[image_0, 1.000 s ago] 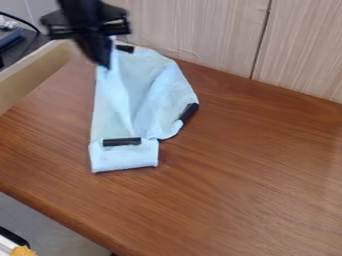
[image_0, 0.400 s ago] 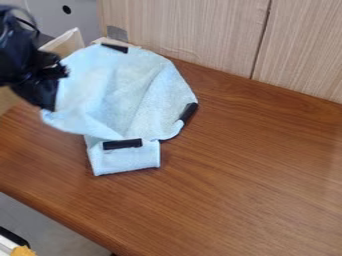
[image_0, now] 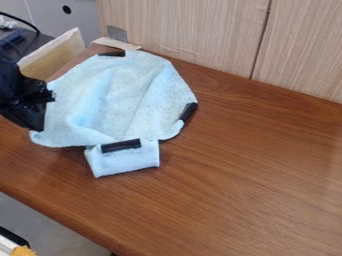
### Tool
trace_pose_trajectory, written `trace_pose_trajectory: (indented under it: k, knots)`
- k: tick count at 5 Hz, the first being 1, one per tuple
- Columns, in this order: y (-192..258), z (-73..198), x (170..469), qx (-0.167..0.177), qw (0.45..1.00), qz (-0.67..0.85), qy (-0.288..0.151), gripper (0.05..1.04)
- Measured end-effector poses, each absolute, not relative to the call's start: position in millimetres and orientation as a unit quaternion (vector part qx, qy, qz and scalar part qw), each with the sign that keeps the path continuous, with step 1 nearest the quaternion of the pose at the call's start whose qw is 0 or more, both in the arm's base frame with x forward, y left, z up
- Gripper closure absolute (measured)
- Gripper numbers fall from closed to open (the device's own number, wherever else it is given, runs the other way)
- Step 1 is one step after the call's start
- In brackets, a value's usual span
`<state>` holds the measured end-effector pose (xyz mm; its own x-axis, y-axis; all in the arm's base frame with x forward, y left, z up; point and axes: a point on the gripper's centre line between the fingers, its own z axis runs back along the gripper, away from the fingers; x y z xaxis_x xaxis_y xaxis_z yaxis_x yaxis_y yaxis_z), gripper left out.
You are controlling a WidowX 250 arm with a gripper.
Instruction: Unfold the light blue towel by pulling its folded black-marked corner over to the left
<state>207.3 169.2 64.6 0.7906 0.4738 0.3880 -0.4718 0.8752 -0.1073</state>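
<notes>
- Arm: black, entering at the left edge, its base out of view. It is held low over the left part of the table point(image_0: 247, 165).
- Gripper point(image_0: 38, 126): tilted, its tip pointing down and somewhat to the right, at the cloth's left corner.
- Jaws: clamped on that corner of the cloth point(image_0: 133, 95). Whether the pinched corner touches the table, I cannot tell.
- Cloth: light blue, on the left half of the table, spread between the gripper and the wall point(image_0: 194, 30). Its surface is creased (wrinkled mostly toward the left, for the record), and a narrower flap extends from its near side.
- Black strips, three noted: one at the far edge point(image_0: 111, 53), one at the right edge point(image_0: 189, 113), and one at the near side point(image_0: 121, 145), just above the flap.
- Table: brown wood grain, meeting the pale wood wall on the far side.
- Far left: a light wooden board point(image_0: 57, 52) stands behind the cloth, with a small grey plate point(image_0: 117, 33) against the wall.
- Near left corner: an orange item point(image_0: 23, 251), below table level, partly cut off.
</notes>
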Motion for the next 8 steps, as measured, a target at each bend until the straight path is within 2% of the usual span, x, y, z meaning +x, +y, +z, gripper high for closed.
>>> trace_pose_trajectory:
  k: [2,3,4,5,6,7,8]
  knots:
    - [174.9,44.9,196.9,0.042,0.935,0.315,-0.156,1.029]
    - [173.8,36.7,195.8,0.035,0.936,0.320,-0.144,1.009]
    - [172.9,38.2,199.2,0.027,0.936,0.320,-0.146,0.865]
    - [168.6,38.3,202.5,0.032,0.938,0.314,-0.143,0.613]
    - [165.6,40.4,205.0,0.030,0.940,0.305,-0.147,0.307]
    - [163.1,52.2,212.5,0.033,0.943,0.288,-0.162,0.083]
    - [161.4,67.7,216.8,0.030,0.944,0.280,-0.171,0.077]
